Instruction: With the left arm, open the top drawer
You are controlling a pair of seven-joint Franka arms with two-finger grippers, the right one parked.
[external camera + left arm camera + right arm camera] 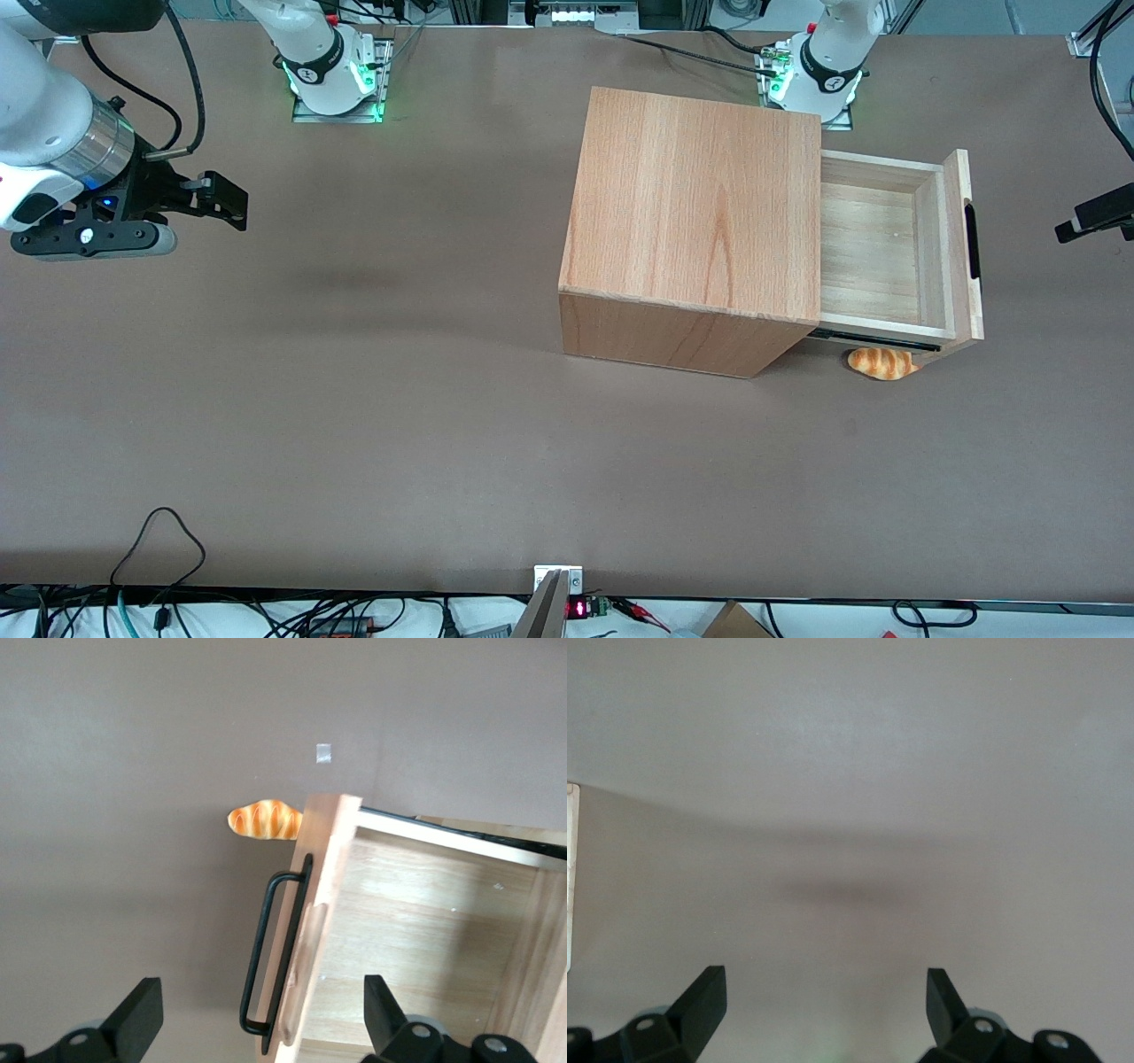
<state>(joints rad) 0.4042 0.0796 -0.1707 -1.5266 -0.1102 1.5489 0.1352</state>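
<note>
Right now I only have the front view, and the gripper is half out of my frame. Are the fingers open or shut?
Observer: Open. The left wrist view shows the gripper with its fingers spread and nothing held.
Operator: What does the handle look like? It reads as a slot here.
Observer: It's a black bar handle standing off the front panel of the top drawer, and neither finger touches it.
Operator: Anything on the table by the bread?
Observer: A small pale square lies on the table near the bread roll, apart from it.
</note>
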